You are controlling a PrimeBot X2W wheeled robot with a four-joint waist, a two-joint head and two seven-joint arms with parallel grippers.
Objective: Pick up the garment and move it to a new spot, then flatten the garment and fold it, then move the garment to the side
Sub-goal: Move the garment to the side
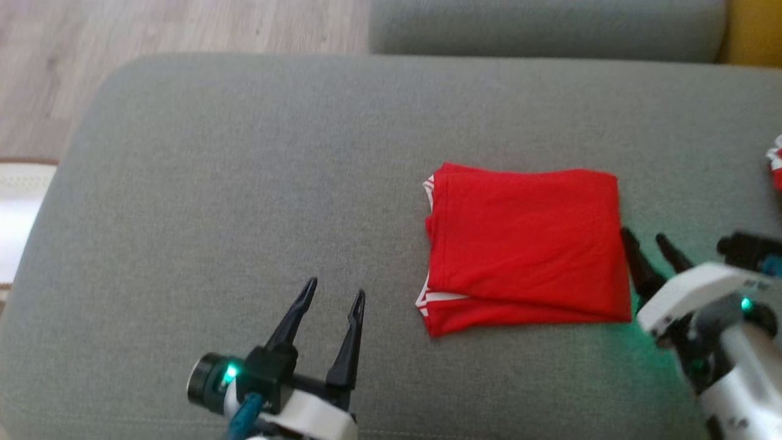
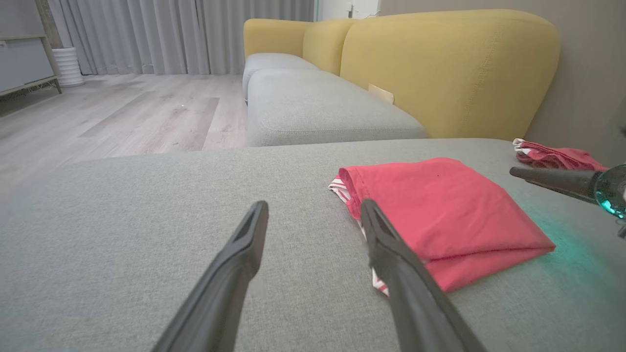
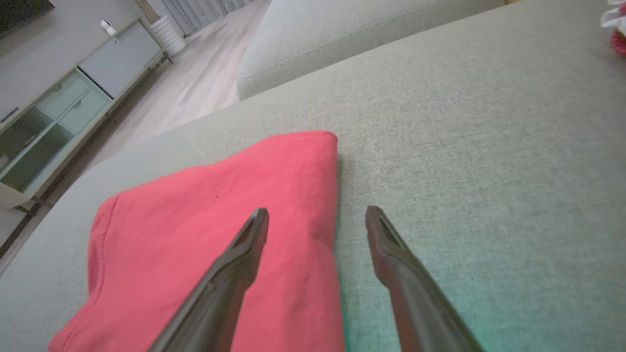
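On the grey sofa cushion (image 1: 244,153), the red garment (image 1: 528,244) is lying folded into a flat rectangle, with white trim showing along its left edge. The left gripper (image 1: 336,287) is standing near the garment's lower left corner, apart from it, fingers spread wide and gripping nothing. The right gripper (image 1: 643,234) is sitting at the garment's right edge, fingers likewise spread and holding nothing. In the right wrist view, one finger is reaching over the fabric's border while the other is pointing over bare cushion; contact with the cloth cannot be determined. A second red cloth (image 1: 776,165) is lying well apart at the cushion's far right.
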